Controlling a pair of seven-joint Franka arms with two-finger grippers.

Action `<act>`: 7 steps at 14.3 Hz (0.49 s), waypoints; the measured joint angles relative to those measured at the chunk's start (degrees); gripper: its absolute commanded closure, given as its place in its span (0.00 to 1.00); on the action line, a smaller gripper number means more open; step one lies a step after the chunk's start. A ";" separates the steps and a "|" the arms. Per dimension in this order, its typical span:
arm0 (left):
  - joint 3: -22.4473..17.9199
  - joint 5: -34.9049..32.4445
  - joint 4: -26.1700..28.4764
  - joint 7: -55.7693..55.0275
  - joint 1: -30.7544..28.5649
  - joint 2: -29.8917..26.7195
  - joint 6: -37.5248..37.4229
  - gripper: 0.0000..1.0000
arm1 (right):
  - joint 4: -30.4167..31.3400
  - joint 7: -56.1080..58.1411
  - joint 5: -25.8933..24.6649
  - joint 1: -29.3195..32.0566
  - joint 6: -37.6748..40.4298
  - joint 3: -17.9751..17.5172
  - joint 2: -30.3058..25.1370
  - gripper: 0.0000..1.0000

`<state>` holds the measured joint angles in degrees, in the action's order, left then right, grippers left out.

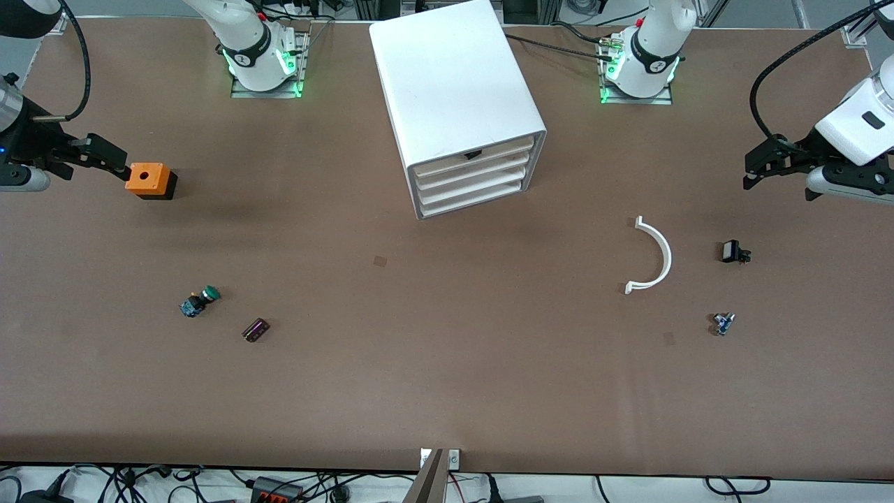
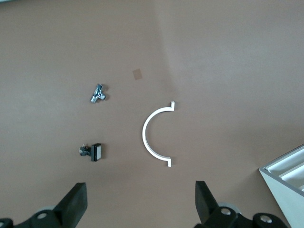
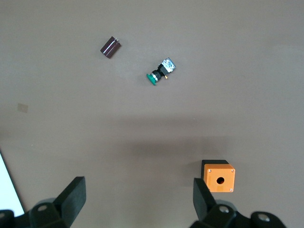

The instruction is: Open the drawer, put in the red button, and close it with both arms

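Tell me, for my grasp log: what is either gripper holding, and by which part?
Nothing: left gripper and right gripper are both open and empty.

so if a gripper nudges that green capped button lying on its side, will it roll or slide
The green-capped button probably rolls in an arc rather than slides: it lies on its side, and its round cap looks wider than its body. It looks small, so likely light and easily knocked away.

Orange box (image 1: pixel 148 179), green-capped button (image 1: pixel 200 301) beside dark block (image 1: pixel 255 330), white arc (image 1: pixel 652 256) (curved), black clip (image 1: pixel 734 251), metal part (image 1: pixel 723 323)
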<state>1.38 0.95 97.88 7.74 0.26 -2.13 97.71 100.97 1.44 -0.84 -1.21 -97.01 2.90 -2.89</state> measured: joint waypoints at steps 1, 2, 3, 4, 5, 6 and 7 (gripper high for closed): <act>-0.02 0.00 0.00 -1.11 0.45 -0.02 -0.46 0.00 | 0.00 0.01 -0.01 0.00 0.00 0.00 0.00 0.00; -0.09 0.00 -0.01 -1.82 0.76 -0.03 -0.73 0.00 | 0.00 0.01 -0.01 0.00 0.00 0.00 0.00 0.00; -0.39 -0.02 -0.01 -2.01 0.94 -0.03 -0.88 0.00 | 0.00 0.02 -0.01 0.00 0.02 0.00 0.00 0.00; -0.88 -0.07 -0.01 -1.98 1.00 -0.03 -0.95 0.00 | 0.00 0.02 -0.02 0.00 0.03 0.00 0.00 0.00; -1.30 -0.12 -0.01 -1.77 1.04 -0.03 -0.97 0.00 | 0.00 0.03 -0.02 0.00 0.09 0.00 0.00 0.00; -1.56 -0.17 -0.01 -1.67 1.15 -0.03 -0.98 0.00 | 0.00 0.04 -0.02 0.00 0.23 0.00 0.00 0.00; -1.68 -0.22 -0.01 -1.66 1.39 -0.03 -0.99 0.00 | 0.00 0.05 -0.03 0.00 0.42 0.00 0.00 0.00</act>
<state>-0.30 0.73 97.87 6.08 1.65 -2.16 96.72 100.96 1.49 -0.86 -1.22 -96.59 2.90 -2.89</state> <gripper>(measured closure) 0.000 0.000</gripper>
